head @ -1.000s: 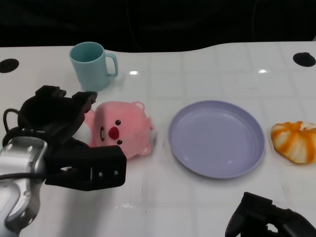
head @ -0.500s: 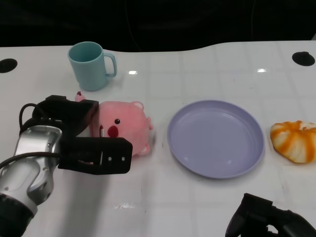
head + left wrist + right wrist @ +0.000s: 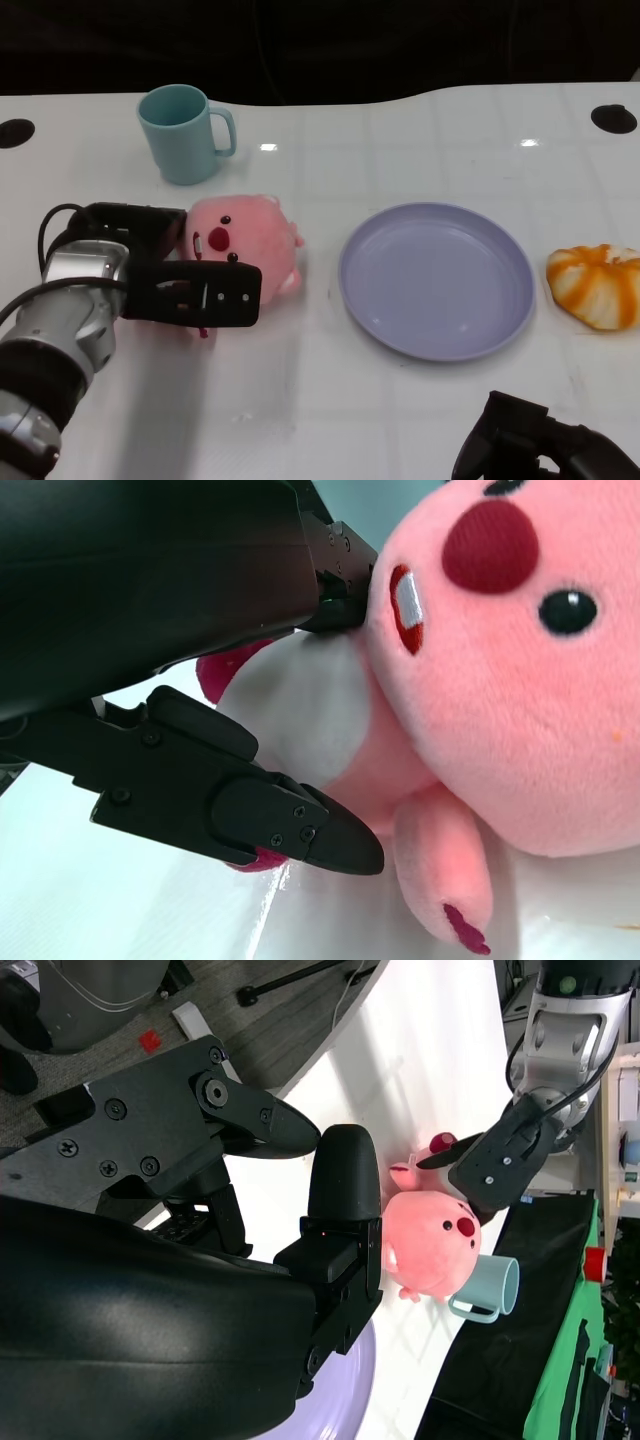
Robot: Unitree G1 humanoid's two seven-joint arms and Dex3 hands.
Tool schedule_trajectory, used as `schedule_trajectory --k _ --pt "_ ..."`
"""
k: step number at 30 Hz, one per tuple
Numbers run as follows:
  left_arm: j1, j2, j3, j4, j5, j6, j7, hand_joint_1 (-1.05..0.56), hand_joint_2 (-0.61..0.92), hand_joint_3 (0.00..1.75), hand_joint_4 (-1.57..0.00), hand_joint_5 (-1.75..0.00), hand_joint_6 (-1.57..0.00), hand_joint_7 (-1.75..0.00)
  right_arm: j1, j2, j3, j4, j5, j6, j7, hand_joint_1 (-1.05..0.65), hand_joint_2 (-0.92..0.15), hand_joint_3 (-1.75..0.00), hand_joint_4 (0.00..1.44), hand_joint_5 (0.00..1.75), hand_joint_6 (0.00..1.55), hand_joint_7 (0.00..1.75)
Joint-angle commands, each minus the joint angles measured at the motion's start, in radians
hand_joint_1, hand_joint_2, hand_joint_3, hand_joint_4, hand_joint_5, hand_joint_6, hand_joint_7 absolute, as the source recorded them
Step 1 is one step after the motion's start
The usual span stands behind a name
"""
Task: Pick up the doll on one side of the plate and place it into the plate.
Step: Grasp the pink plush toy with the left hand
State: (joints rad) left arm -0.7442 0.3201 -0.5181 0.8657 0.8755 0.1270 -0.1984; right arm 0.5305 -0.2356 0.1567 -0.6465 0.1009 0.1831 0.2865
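At nine o'clock from the plate (image 3: 436, 280), the pink doll (image 3: 245, 238) sits on the table (image 3: 400, 140), with my left hand (image 3: 180, 280) open round its near side, fingers (image 3: 250, 810) spread wide. I judge it light, soft and squashy, so the fabric will give; the body below the head looks the firmest hold. My right hand (image 3: 540, 455) rests at five o'clock, and its fingers are nearly closed
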Motion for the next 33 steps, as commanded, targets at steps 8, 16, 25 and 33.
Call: schedule_trajectory --k 8,16,25,33 --pt "-0.030 -0.015 0.012 0.194 -0.094 -0.114 0.193 -0.42 0.92 0.08 -0.73 -0.23 -0.60 -0.06 -0.021 0.000 0.011 -0.015 -0.016 0.023 -0.010 -0.20 -0.74 -0.76 0.68 1.73 0.53 1.59" --pt "-0.019 -0.017 0.003 0.242 -0.119 -0.178 0.317 -0.26 0.92 0.10 -0.67 -1.71 -0.88 -0.73 -0.016 0.003 0.006 -0.019 -0.002 0.020 -0.008 -0.23 -0.78 -0.73 0.67 1.74 0.52 1.61" --pt "0.015 0.004 0.013 0.245 -0.145 -0.265 0.426 -0.20 0.91 0.24 -0.74 -1.75 -0.55 -1.71 -0.027 0.011 0.018 -0.014 -0.013 0.012 -0.015 -0.24 -0.80 -0.71 0.68 1.74 0.51 1.63" --pt "0.039 0.011 0.078 0.182 -0.208 -0.301 0.492 -0.20 0.92 0.31 -0.80 -1.75 -0.59 -1.75 -0.037 0.013 0.022 -0.002 -0.014 0.007 -0.018 -0.25 -0.80 -0.69 0.69 1.74 0.51 1.62"
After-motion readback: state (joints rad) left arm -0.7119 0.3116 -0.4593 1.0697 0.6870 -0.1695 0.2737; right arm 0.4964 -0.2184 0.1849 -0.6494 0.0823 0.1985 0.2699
